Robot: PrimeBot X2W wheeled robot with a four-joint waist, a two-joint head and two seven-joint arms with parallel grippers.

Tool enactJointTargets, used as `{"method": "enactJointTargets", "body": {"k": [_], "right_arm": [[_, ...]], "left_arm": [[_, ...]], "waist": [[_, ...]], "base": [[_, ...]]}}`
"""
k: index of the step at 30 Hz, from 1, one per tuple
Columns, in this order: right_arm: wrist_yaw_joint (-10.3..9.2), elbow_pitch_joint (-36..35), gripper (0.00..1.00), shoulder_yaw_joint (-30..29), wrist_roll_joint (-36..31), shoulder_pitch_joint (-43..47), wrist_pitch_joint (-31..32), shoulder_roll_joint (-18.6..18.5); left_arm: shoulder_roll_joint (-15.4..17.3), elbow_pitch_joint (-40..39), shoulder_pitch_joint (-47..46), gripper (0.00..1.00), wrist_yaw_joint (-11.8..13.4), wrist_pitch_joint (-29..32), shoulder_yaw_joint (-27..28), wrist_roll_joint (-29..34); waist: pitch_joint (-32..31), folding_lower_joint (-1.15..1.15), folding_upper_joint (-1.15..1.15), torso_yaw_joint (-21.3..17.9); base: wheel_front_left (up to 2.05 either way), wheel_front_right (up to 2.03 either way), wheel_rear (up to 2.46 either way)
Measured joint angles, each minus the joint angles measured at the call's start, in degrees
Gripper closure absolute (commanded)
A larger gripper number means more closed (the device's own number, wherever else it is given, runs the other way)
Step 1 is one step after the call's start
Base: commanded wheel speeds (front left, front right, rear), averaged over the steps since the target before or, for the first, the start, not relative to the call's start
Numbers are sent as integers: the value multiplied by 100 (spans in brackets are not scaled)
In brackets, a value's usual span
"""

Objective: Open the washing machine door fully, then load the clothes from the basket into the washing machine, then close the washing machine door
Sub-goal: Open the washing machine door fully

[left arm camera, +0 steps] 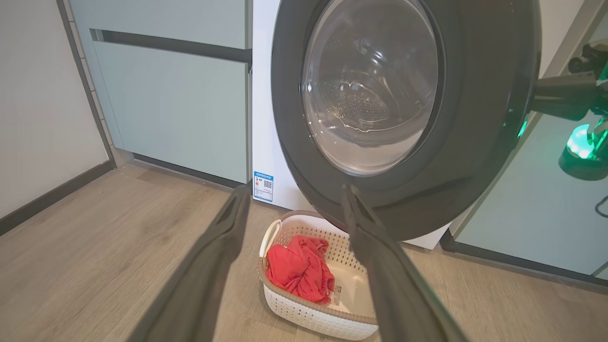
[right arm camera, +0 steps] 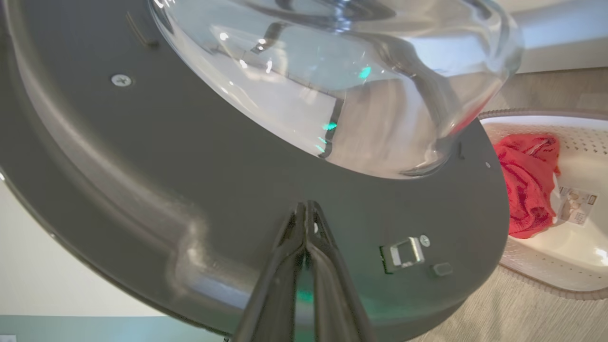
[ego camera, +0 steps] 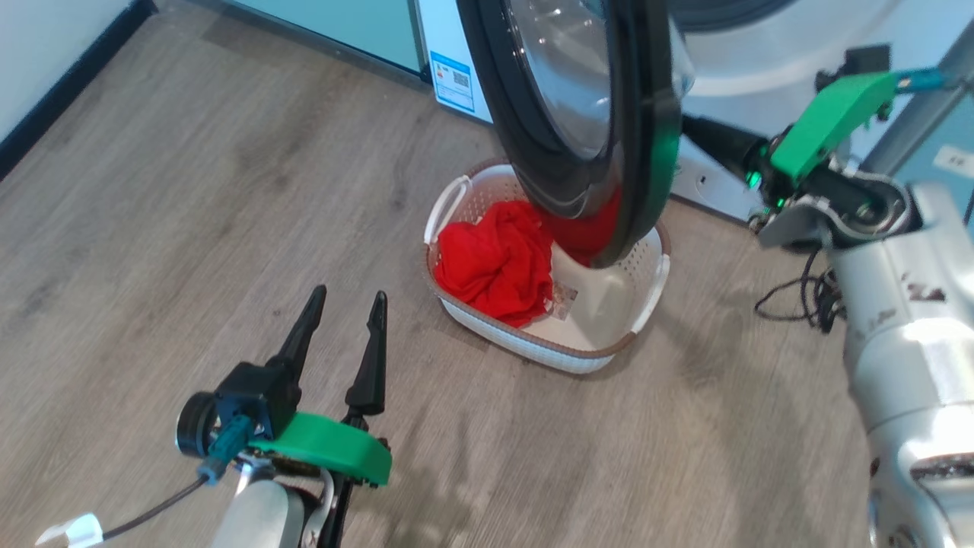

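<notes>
Door opening under way, judged incomplete. Right gripper [right arm camera: 306, 206], fingers pressed together, tips against inner rim of washing machine door [right arm camera: 142, 156]. Left gripper [ego camera: 348, 293] spread wide, empty. Clothes [ego camera: 494, 262] in basket [ego camera: 609, 354] ahead of left gripper, beneath door. Remaining: full opening, loading, closing.

One basket [ego camera: 525, 341], one garment [ego camera: 494, 262], one door [ego camera: 647, 114], two end effectors [ego camera: 348, 293] [right arm camera: 306, 205].

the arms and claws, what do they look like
The left claw and right claw each have two long tapering black fingers, backed by a bright green plastic bracket. On the left, a teal plug leads to a thin dark cable with a white tag. The right forearm is silver-grey, with a green light glowing near the claw.
</notes>
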Motion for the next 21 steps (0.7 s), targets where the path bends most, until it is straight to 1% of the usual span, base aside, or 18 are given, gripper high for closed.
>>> {"method": "enactJointTargets", "body": {"k": [6, 13, 18, 21], "right_arm": [[-1, -147, 100, 267, 170, 383, 65, 129], [-1, -308, 100, 669, 463, 538, 56, 227], [-1, -310, 100, 965, 675, 537, -84, 252], [-1, -292, 100, 1184, 955, 533, -223, 254]], "left_arm": [[5, -7, 99, 0, -4, 0, 21, 0], [8, -30, 155, 0, -30, 0, 49, 1], [9, -38, 195, 0, -31, 0, 41, 1], [9, -43, 195, 0, -30, 0, 37, 1]], "waist": [[-164, 0, 0, 181], [-243, 0, 0, 394], [-253, 0, 0, 559], [-240, 0, 0, 658]], "base": [[0, 0, 0], [0, 0, 0], [0, 0, 0], [0, 0, 0]]}}
